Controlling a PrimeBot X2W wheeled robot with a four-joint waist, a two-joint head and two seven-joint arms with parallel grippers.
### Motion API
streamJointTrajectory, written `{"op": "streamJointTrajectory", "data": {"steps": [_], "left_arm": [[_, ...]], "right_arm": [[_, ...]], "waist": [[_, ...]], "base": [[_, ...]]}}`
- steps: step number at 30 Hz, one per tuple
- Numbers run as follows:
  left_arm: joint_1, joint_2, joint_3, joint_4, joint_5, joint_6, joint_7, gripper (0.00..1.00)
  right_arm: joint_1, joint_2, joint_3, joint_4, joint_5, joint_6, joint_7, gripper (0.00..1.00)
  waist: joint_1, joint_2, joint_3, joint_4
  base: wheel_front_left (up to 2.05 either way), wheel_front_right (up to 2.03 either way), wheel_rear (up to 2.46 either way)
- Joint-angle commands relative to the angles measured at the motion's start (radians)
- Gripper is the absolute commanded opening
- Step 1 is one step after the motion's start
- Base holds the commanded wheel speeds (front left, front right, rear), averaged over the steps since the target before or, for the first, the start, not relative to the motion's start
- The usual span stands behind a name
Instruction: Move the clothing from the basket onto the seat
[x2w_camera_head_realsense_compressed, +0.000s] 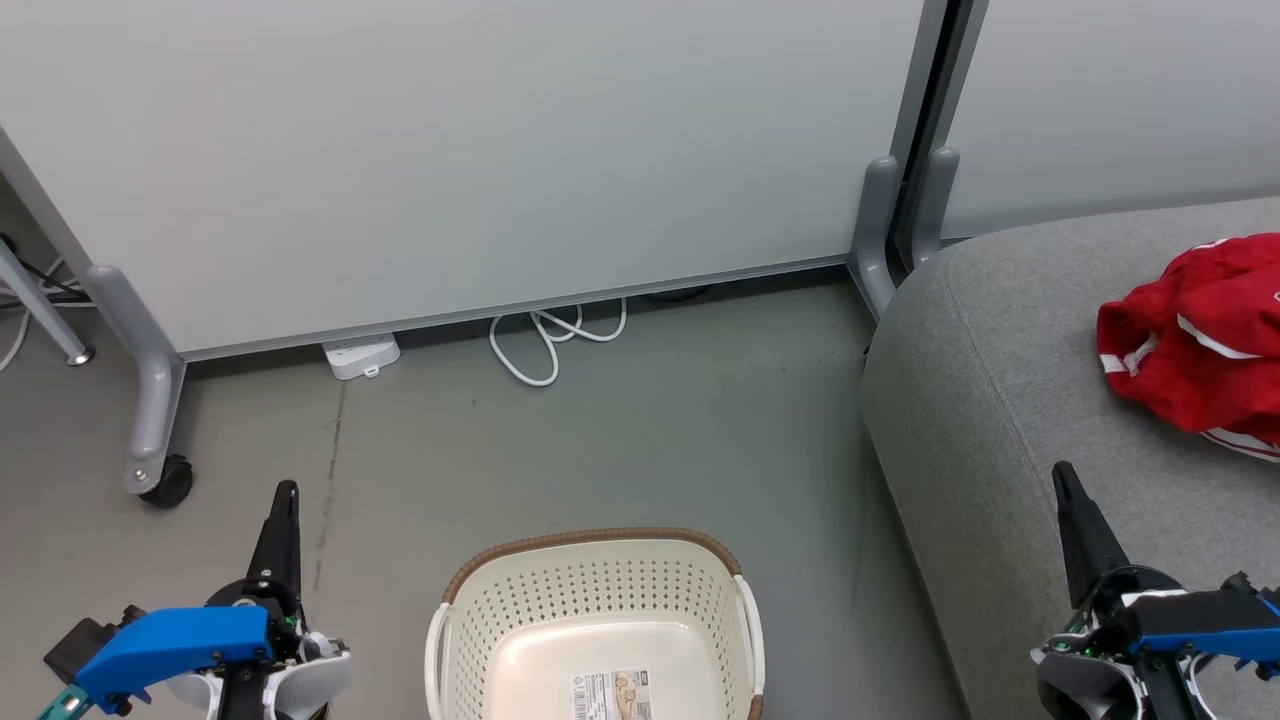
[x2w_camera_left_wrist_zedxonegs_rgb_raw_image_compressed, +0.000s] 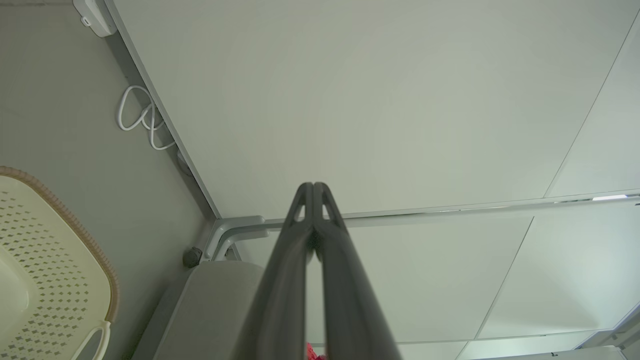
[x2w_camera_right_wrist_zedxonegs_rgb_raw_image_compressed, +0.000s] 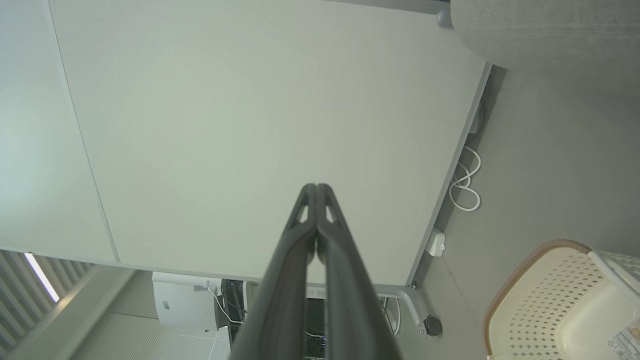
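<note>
Both pinched together w/ nothing held, left gripper (x2w_camera_head_realsense_compressed: 287, 490) & right gripper (x2w_camera_head_realsense_compressed: 1062, 472): if I swing R arm carelessly it cd snag the clothing (x2w_camera_head_realsense_compressed: 1195, 345) off the seat (x2w_camera_head_realsense_compressed: 990, 400).

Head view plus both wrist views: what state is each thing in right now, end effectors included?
basket, upright on the floor, nothing but a label sticker in the part that shows.
clothing, bunched on the seat, cut by the picture's right edge.
seat, bearing the clothing.
left end effector, shut, holding nothing.
right end effector, shut, holding nothing.
white cable, looped loose on the floor by the partition.
</note>
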Motion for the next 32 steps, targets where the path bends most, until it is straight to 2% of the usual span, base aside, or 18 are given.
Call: {"op": "streamJointTrajectory", "data": {"steps": [1,14,32], "left_arm": [[-0.019,0.003,0.007,-0.007,-0.025,-0.01,0.007,0.0],[-0.022,0.001,0.018,-0.007,-0.104,-0.01,0.029,0.0],[-0.021,-0.001,0.021,-0.007,-0.098,-0.01,0.033,0.0]], "right_arm": [[-0.012,-0.003,-0.004,-0.006,0.028,0.0,0.009,0.0],[-0.016,-0.003,-0.008,-0.009,0.111,0.0,0.029,0.0],[-0.016,-0.003,-0.007,-0.009,0.109,0.0,0.03,0.0]], "waist": [[0.0,-0.0001,0.0,-0.001],[0.0,-0.0001,0.0,-0.009],[0.0,-0.0001,0.0,-0.01]], "base": [[0.0,0.0,0.0],[0.0,0.0,0.0],[0.0,0.0,0.0]]}}
